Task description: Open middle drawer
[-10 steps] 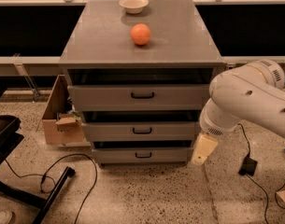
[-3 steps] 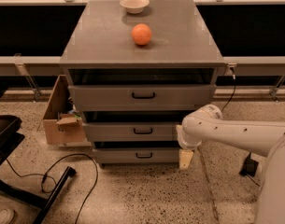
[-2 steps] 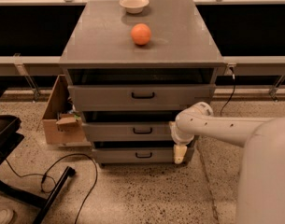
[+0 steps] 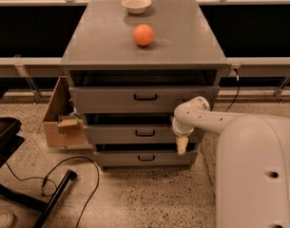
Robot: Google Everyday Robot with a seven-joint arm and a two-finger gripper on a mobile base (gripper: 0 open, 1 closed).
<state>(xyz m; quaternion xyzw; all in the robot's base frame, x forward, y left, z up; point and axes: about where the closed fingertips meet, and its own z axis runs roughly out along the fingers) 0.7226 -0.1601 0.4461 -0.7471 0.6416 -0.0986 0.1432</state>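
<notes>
View: you have a single camera view, looking down at the front of a grey three-drawer cabinet.
Bench (image 4: 182, 37): the cabinet's flat grey top, in the upper centre.
Orange (image 4: 143, 34): sits near the middle of the bench, alone.
Bowl (image 4: 136, 4): small and white, at the back edge of the bench, behind the orange and apart from it.
Top drawer (image 4: 106, 99): the tallest front, with a wide black handle; a dark band shows between it and the bench.
Middle drawer (image 4: 116, 134): the second front down, low and flat, directly under the top drawer, with a dark band above it.
Middle handle (image 4: 145, 133): small, black and centred on that front; nothing touches it.
Bottom drawer (image 4: 120, 158): the lowest front, slightly narrower, with its own small black handle.
Gripper (image 4: 181, 145): cream-coloured and tapered, pointing down in front of the right end of the middle drawer, to the right of the handle and apart from it; its tip reaches the gap above the bottom drawer.
Jaws: you cannot tell whether they are spread or pressed together.
Arm (image 4: 249, 146): white and bulky, filling the lower right and bending to the gripper.
Cardboard box (image 4: 54, 127): on the floor, against the cabinet's left side.
Cable (image 4: 82, 163): black, looping over the speckled floor (image 4: 149, 198) at lower left.
</notes>
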